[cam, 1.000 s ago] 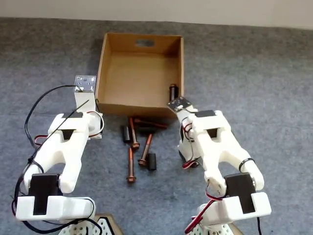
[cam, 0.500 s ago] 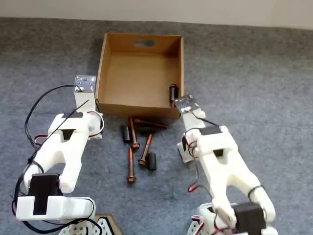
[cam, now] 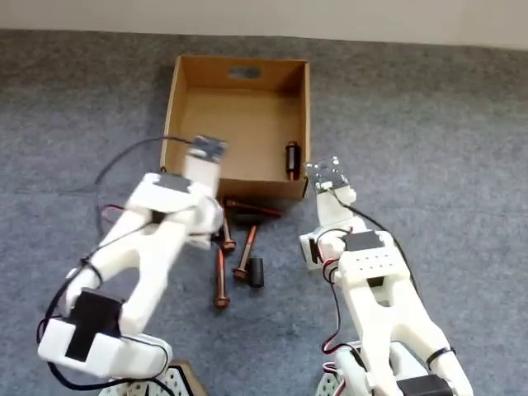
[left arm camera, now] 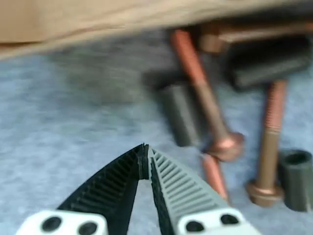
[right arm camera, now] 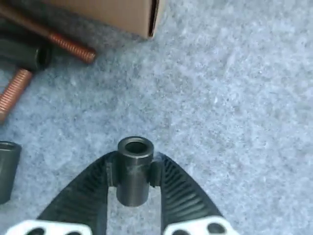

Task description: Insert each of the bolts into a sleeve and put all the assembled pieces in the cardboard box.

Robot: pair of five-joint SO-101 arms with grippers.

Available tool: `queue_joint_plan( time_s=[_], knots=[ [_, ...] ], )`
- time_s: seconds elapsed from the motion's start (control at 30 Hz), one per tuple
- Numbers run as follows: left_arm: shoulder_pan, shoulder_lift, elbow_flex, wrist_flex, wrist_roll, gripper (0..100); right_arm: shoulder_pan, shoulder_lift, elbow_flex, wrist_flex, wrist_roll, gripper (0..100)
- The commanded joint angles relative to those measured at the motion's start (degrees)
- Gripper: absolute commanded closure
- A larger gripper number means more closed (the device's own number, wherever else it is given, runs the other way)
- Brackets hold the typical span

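Cardboard box [cam: 171,124], brown and open-topped, has one dark piece [cam: 291,158], apparently assembled, in its near right corner; loose parts lie on the grey carpet [cam: 429,124] just before it.
Copper-coloured metal bolts [cam: 220,279]: judged stiff and dense; take at mid-shank. Short black cylindrical sleeves [cam: 256,271]: smooth, likely slippery; grip across the barrel. Right gripper [right arm camera: 134,160] clamps one sleeve [right arm camera: 134,171] that way. Left gripper [left arm camera: 147,155] is pinched together, empty, near the bolts.

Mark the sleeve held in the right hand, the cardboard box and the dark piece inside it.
sleeve [right arm camera: 133,172], right wrist view, on its side wall.
cardboard box [cam: 233,132], high view, on its bare floor.
dark piece [cam: 291,157], high view, on its middle.
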Motion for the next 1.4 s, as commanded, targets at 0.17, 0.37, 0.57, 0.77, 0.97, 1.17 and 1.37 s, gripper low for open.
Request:
queue_joint_plan(
  time_s=[0.17, 0.37, 0.57, 0.77, 0.97, 1.17, 1.37],
  knots=[
    [6.5, -0.3, 2.5, 0.5, 8.0, 83, -0.3, -0.3, -0.7, -1.0, -0.5, 99.3],
    [6.8, -0.8, 2.5, 0.9, 13.2, 83, -0.2, -0.3, -0.7, -1.0, -0.4, 99.3],
    [6.8, -1.0, 2.4, 0.9, 13.8, 83, -0.2, -0.3, -0.7, -1.0, -0.3, 99.3],
    [6.8, -9.1, 3.2, 1.0, 13.5, 92, -0.2, -0.3, -0.7, -1.0, -0.3, 99.3],
    [7.8, -19.8, 11.7, -0.7, 13.8, 84, -0.2, -0.3, -0.7, -1.1, -0.3, 99.3],
    [14.5, -21.3, 16.8, -1.1, 13.8, 79, -0.2, -0.3, -0.7, -1.1, -0.3, 99.3],
    [15.5, -21.2, 17.4, -1.1, 13.7, 79, -0.2, -0.3, -0.6, -1.1, -0.3, 99.3]
  ],
)
